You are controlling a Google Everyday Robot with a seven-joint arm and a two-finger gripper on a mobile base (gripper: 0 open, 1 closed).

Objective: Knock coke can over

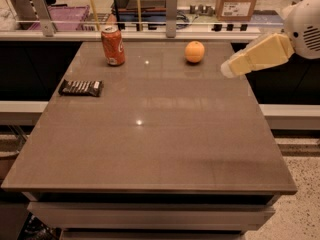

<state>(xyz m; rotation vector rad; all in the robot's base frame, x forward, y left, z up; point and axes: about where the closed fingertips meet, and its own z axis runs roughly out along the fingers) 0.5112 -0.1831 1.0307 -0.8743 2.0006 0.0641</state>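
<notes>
The coke can [113, 45], orange-red with white markings and a silver top, stands upright near the far left of the brown table [150, 149]. My gripper [231, 69], a pale cream-coloured end on a white arm, hangs over the table's far right edge. It is far to the right of the can and a little right of the orange fruit.
A round orange fruit [194, 52] sits at the far right part of the table. A dark snack bar wrapper [81, 87] lies flat at the left, in front of the can. A glass rail with metal posts [171, 8] runs behind the table, with boxes [240, 0] beyond.
</notes>
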